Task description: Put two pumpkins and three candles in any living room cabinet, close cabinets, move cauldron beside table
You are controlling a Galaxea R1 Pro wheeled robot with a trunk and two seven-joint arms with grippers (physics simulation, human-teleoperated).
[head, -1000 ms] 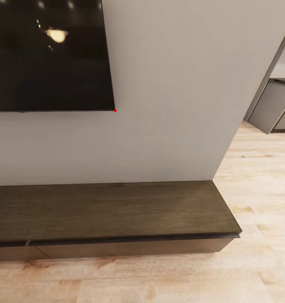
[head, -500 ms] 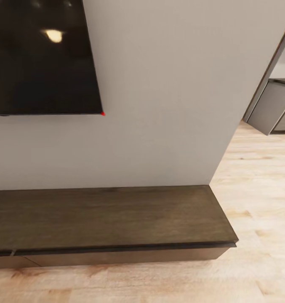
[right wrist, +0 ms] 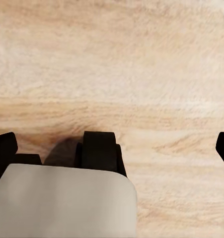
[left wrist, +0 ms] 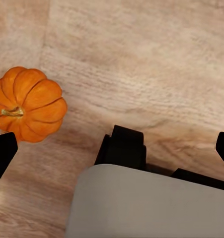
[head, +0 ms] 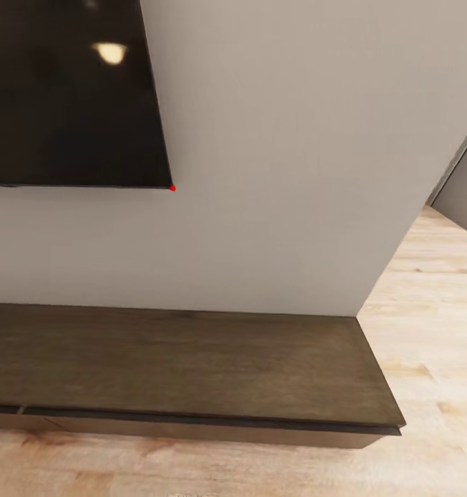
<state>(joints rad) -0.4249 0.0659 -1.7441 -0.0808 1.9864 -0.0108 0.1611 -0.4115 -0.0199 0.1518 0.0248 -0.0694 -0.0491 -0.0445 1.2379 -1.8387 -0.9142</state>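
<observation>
Both claws [left wrist: 112,148] [right wrist: 112,148] wide apart, empty.

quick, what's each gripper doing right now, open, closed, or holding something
Left gripper: open, empty; a pumpkin lies on the floor beyond it.
Right gripper: open, empty.

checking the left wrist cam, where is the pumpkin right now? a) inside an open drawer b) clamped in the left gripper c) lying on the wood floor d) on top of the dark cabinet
c: in the left wrist view the pumpkin lies on the pale wood floor, with the left gripper fingers spread wide and holding nothing.
</observation>
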